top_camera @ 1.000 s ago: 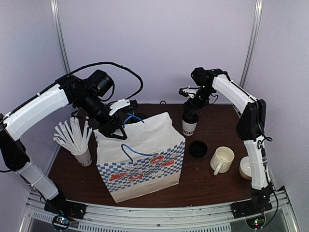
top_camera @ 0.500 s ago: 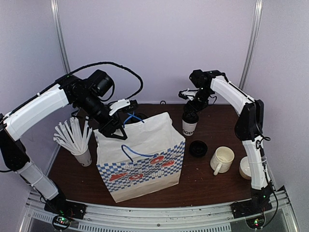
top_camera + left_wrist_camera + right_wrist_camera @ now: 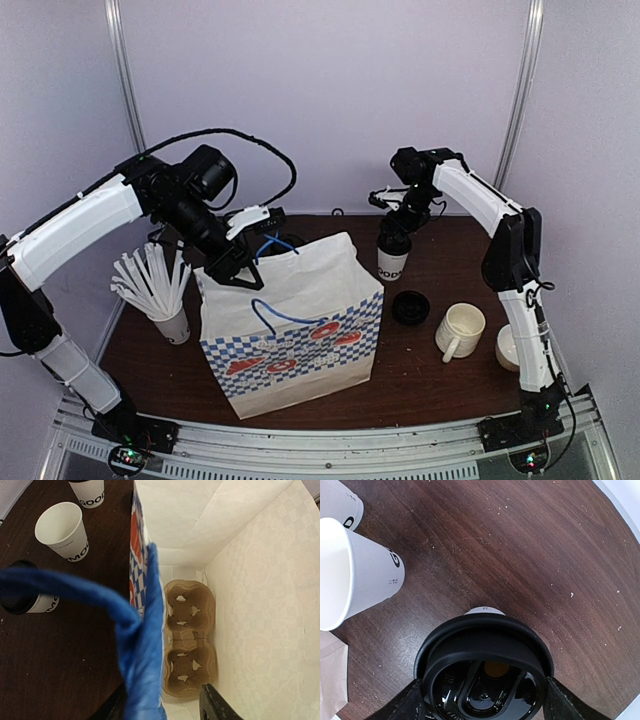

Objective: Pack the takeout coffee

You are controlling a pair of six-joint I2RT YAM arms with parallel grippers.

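Observation:
A white "MOO" cup with a black lid (image 3: 393, 256) stands on the table to the right of the bag. My right gripper (image 3: 397, 226) is on top of it. In the right wrist view its fingers (image 3: 555, 700) press both sides of the black lid (image 3: 485, 680). My left gripper (image 3: 236, 264) is at the bag's back rim. Its jaws stand apart astride the bag wall and blue handle (image 3: 142, 650). More cups stand behind the bag: an open one and a lidded one.
The white checkered paper bag (image 3: 290, 330) stands open with a cardboard cup carrier (image 3: 190, 637) on its floor. A loose black lid (image 3: 410, 307), a cream mug (image 3: 460, 330) and a white cup (image 3: 509, 347) sit at the right. A cup of straws (image 3: 172, 322) stands at the left.
My right arm's wrist has come down slightly over the lidded cup. The cup, the bag and the left arm have not moved.

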